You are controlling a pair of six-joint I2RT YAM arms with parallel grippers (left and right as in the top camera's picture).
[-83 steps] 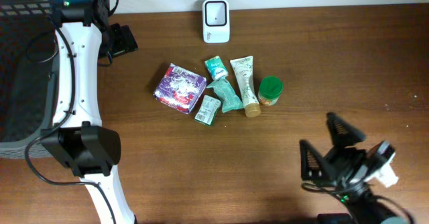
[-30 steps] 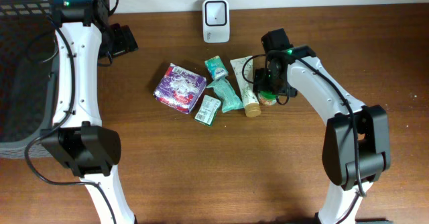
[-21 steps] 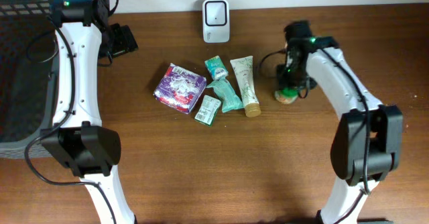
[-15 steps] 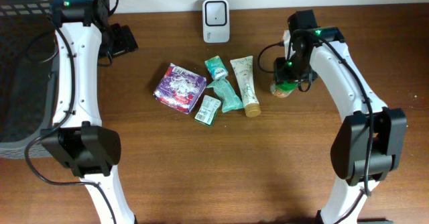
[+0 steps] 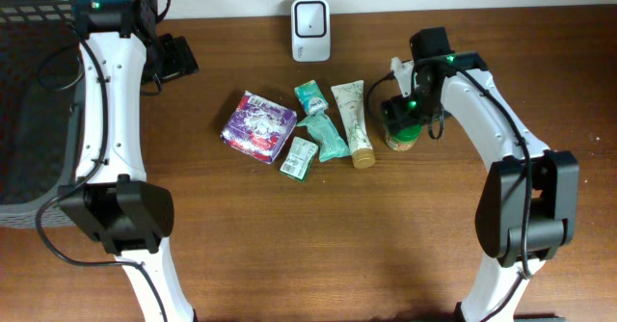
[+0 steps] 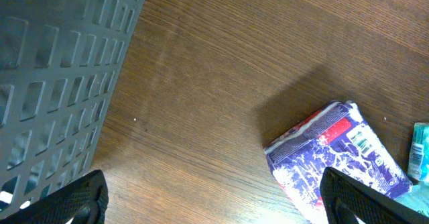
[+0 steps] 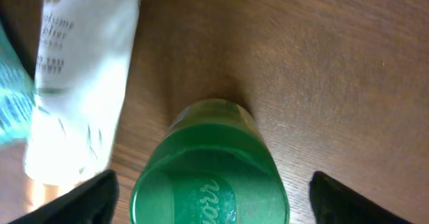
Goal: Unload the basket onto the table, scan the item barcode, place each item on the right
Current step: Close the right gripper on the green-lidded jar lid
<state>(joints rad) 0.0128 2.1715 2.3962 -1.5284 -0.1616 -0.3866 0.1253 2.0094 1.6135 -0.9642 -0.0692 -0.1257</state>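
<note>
On tube [image 7: 80,83]: cut-off words "olume" and "plier", with smaller print below unreadable. On lid [image 7: 211,184]: raised script, roughly "arr", not fully legible. On pack [image 6: 342,160]: barcode [image 6: 362,138], digits and print too small to read.

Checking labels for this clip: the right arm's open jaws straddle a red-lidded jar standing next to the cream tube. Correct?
No: the jar has a green lid, not red, as the right wrist view shows. The open jaws do straddle it, next to the cream tube.
</note>
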